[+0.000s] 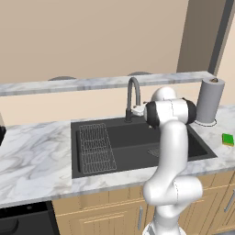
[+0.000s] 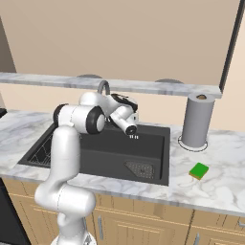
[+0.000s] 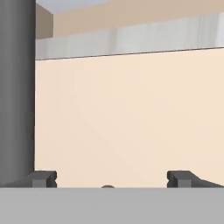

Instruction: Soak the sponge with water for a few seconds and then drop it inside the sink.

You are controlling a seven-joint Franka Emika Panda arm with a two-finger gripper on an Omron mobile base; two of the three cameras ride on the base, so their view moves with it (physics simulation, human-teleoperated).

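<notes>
The green sponge (image 1: 228, 138) (image 2: 199, 171) lies flat on the marble counter to the right of the sink (image 1: 133, 149) (image 2: 107, 158), in front of the grey roll. My gripper (image 2: 134, 137) (image 3: 112, 179) hovers over the back of the basin beside the gooseneck faucet (image 1: 133, 97) (image 2: 103, 88), well left of the sponge. Its fingertips (image 3: 43, 178) stand wide apart with nothing between them, so it is open. The hand view faces the cream back wall and the marble ledge. The water is out of view.
A grey paper towel roll (image 1: 210, 101) (image 2: 196, 119) stands upright behind the sponge. A wire rack (image 1: 95, 149) lies in the left half of the basin and a mesh drain (image 2: 142, 168) at the right. A dark grey column (image 3: 17, 92) fills the hand view's left edge.
</notes>
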